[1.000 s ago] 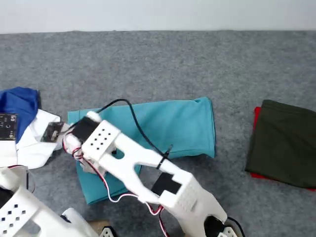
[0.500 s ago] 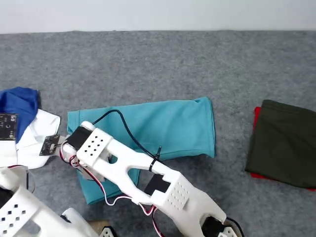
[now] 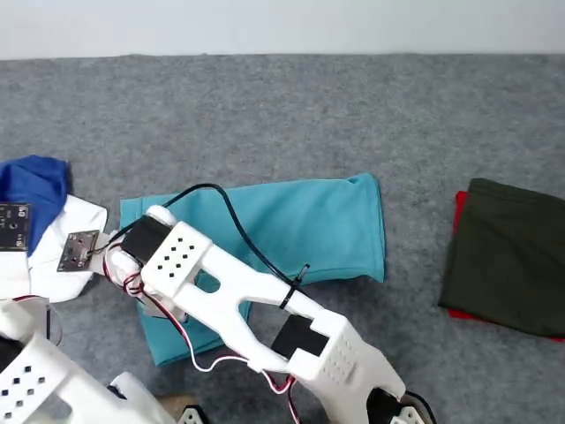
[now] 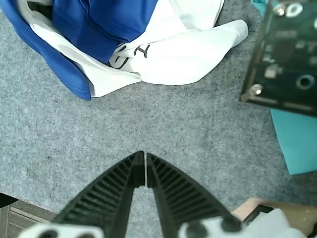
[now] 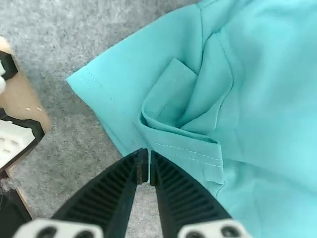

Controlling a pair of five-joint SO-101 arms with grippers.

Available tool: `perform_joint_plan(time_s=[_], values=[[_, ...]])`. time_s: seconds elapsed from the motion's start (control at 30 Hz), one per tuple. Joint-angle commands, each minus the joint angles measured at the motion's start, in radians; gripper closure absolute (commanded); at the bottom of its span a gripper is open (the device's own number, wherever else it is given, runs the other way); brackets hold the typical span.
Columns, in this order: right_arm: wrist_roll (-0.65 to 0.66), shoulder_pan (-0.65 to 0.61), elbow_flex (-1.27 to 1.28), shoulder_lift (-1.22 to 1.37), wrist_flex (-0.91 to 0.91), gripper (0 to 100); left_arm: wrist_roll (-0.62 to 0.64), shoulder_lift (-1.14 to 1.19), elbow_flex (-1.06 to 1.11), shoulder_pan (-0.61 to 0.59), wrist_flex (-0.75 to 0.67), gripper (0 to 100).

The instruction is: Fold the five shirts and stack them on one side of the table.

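A: Grey, carpet-like surface is seen, bordered by a pale wall?
B: The right gripper is pressed together at the hem of the teal shirt. The left gripper, likewise closed, is held over the surface, with a white shirt and a blue shirt beyond its tips.

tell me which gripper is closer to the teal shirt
Right. The right gripper sits shut with its tips at the hem of the teal shirt. The left gripper, also shut, is over bare table near the white shirt and blue shirt.
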Motion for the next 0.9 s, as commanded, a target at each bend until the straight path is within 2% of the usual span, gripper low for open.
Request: perform_joint_plan(time_s=[0.0,0.13,0.43,0.5,0.7,0.87], values=[[0.003,-0.018,-0.020,-0.036,0.030,89.2,0.000,-0.012,-0.004,0.003,0.011,99],[-0.023,-0.041,-0.020,0.028,0.018,77.4,0.000,-0.012,-0.004,0.003,0.009,99],[-0.032,-0.059,-0.020,0.186,-0.035,77.2,0.000,-0.012,-0.004,0.000,0.011,99],[-0.032,-0.047,-0.020,0.208,-0.035,79.6,0.000,-0.012,-0.004,-0.002,0.011,99],[0.021,-0.021,-0.054,0.219,-0.024,99.1,0.000,-0.012,-0.004,-0.002,0.011,99],[0.021,0.013,-0.143,0.183,0.045,98.8,0.000,-0.012,-0.004,0.000,0.011,99]])
